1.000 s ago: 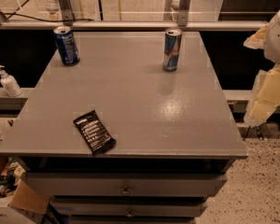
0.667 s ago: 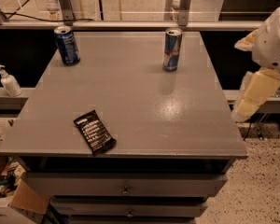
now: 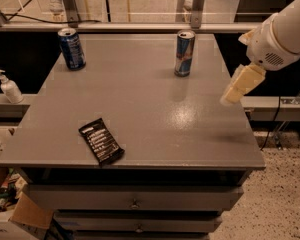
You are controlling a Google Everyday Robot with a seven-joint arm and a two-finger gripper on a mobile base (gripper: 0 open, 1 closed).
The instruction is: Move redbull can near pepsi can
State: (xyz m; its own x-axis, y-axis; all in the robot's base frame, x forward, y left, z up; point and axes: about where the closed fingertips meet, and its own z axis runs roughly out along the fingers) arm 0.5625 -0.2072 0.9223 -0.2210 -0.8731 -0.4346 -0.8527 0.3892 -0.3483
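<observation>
The redbull can (image 3: 184, 53), slim with blue and silver panels, stands upright at the back of the grey table (image 3: 140, 109), right of centre. The pepsi can (image 3: 71, 48), wider and dark blue with a silver top, stands upright at the back left corner, far from the redbull can. My gripper (image 3: 238, 86) hangs from the white arm (image 3: 282, 34) over the table's right edge. It is to the right of the redbull can, nearer the front, above the surface, and touches nothing.
A black snack-bar wrapper (image 3: 101, 141) lies flat at the front left of the table. A white pump bottle (image 3: 9, 86) stands on a ledge to the left. Drawers (image 3: 135, 201) sit under the tabletop. Metal frame posts (image 3: 69, 4) rise behind the table.
My arm and gripper have moved left, from beyond the table's right edge to over that edge. The cans and the wrapper have not moved.
</observation>
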